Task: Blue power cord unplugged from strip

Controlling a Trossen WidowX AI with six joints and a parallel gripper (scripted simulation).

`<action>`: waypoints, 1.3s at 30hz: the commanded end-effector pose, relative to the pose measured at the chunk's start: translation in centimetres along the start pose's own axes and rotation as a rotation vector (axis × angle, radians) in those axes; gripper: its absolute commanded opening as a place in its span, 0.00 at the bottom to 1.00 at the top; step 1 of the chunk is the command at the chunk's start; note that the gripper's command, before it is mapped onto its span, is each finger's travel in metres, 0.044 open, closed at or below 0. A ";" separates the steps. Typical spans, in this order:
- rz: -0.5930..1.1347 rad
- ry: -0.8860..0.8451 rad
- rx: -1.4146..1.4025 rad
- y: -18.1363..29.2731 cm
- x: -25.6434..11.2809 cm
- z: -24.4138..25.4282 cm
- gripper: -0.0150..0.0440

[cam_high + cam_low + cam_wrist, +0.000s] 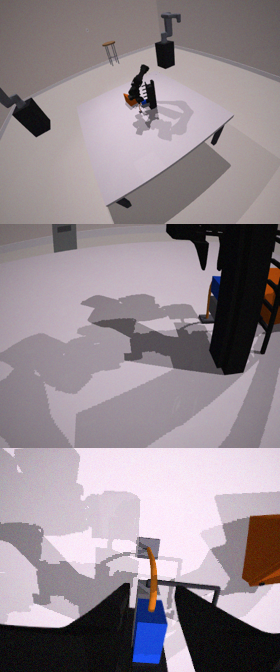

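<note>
The black power strip (pixel 151 95) (pixel 238 300) stands upright on the table. The blue plug (pixel 144 102) (pixel 216 285) (pixel 149 642) is against the side of the strip near its lower end; the strip hides part of it in the exterior view. An orange cord (pixel 208 303) (pixel 154 575) runs from the plug down to a small grey piece (pixel 140 111) (pixel 205 319) (pixel 150 549) on the table. My gripper (pixel 211 270) (pixel 152 590) is partly open and empty, pointing down. Its tips are above the plug, and the plug shows between the fingers in the wrist view.
An orange block (pixel 129 100) (pixel 275 283) (pixel 265 548) stands beside the strip. Several thin black bars (pixel 144 89) (pixel 273 313) stick out at the strip's side; one bar (pixel 197 585) also shows near the fingers in the wrist view. The table (pixel 122 152) casts a shadow on the floor.
</note>
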State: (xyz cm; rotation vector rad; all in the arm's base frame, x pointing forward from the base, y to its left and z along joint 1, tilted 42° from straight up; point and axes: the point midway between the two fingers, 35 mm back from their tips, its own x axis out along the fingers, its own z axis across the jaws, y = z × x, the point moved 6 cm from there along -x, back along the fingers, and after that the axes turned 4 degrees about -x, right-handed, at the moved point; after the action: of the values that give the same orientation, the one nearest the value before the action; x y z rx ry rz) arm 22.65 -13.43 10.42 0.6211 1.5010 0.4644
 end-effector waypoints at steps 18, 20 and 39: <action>0.027 0.010 0.040 1.7 0.1 0.0 0.53; 0.028 0.010 0.040 2.0 0.1 0.0 0.53; 0.030 0.010 0.040 4.1 0.3 0.1 0.53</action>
State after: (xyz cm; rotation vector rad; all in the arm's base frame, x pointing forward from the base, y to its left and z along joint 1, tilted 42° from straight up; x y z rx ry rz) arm 23.13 -10.37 12.86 0.6680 1.5153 0.4619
